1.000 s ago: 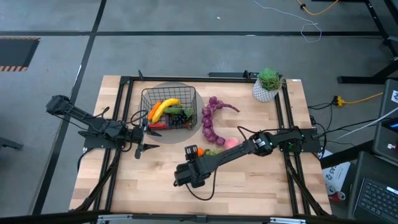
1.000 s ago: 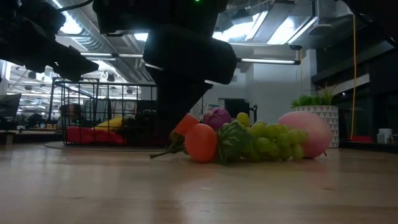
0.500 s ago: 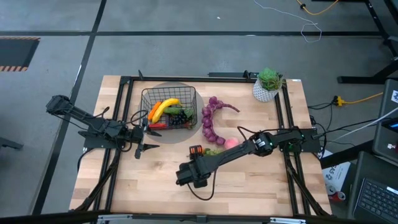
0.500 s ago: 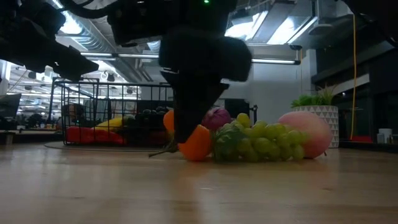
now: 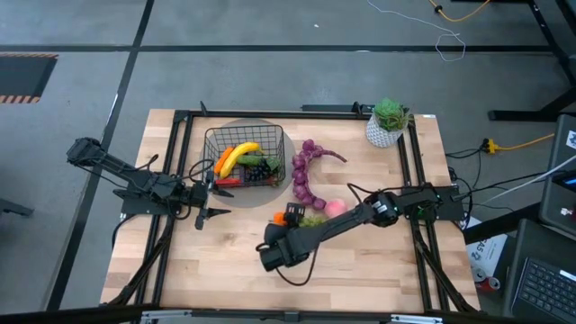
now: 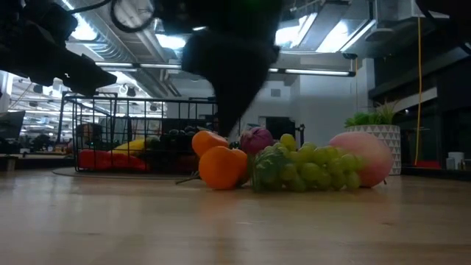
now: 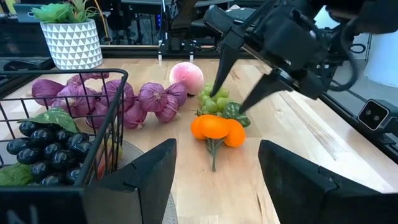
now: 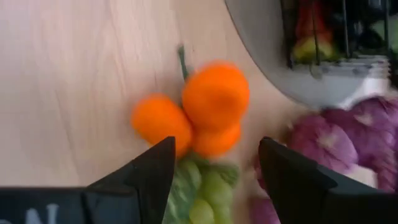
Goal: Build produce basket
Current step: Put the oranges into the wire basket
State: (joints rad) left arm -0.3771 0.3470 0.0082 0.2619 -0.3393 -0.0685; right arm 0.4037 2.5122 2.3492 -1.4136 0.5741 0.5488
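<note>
Since 1 second earlier, the right gripper (image 7: 239, 93) had lifted off the oranges (image 5: 292, 214), fingers half open, holding nothing. Beside them lay green grapes (image 6: 305, 168), partly hiding the peach (image 6: 368, 156). Farther off, the basket (image 5: 245, 155) held a banana (image 5: 238, 155); the left gripper (image 5: 211, 198) waited beside it, half open.

Table (image 5: 360, 270) is pale, matt wood planks. Basket (image 5: 245, 137) is thin black wire, and the oranges (image 7: 216, 129) look like smooth, slightly glossy plastic.

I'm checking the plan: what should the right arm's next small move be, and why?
Probably lower the open right claw straight down around the oranges and close. They lie loose on the table beside the green grapes, outside the basket, directly under the claw.
</note>
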